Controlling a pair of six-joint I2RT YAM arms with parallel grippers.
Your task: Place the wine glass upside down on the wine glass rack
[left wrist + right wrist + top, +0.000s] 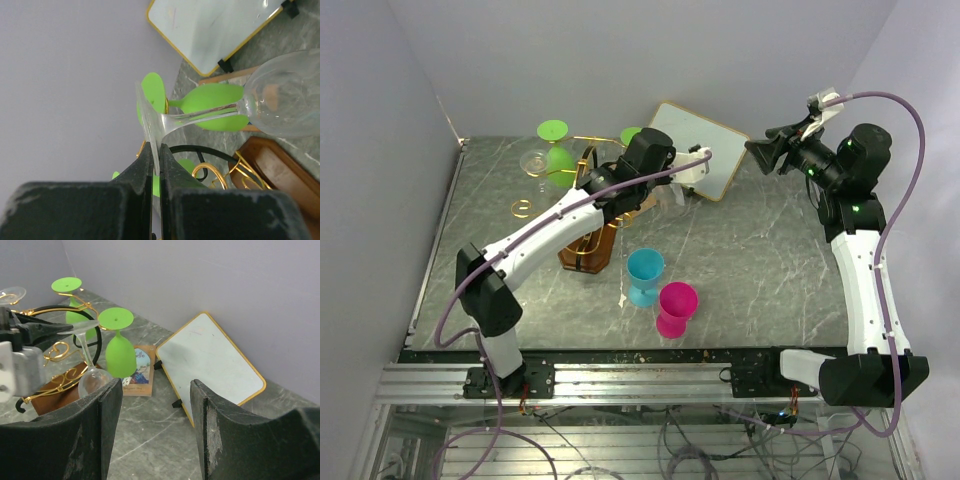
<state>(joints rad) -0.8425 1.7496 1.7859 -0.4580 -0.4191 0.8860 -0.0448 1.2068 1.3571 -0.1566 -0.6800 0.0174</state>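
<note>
Nearest the arm bases, two goblets are stood upright on the worktop (760,260), almost touching: magenta cup (677,305) in front, blue cup (645,272) just behind and left of it. Both mouths face up, and only their own coloured walls are seen inside.

Further back, the wine glass rack (586,254) is seen, with the left arm stretched over it. The left claw (155,150) is clamped on the rim of the foot of the wine glass (285,100). The glass is held upside down, foot up and bowl hanging low beside the rack's wooden base. Through the clear bowl only background is seen. Whether the foot is seated on a wire arm cannot be told.

Two green glasses (120,352) (66,285) are hung inverted on the rack, feet up and mouths down. One clear glass (533,160) is seen at the rack's far left arm.

Behind the rack, a small printed card (137,369) is propped up. Beside it, a white gold-edged board (210,362) is tilted near the back wall.

The right claw (155,387) is held raised at the far right, fingers apart, with nothing gripped.
</note>
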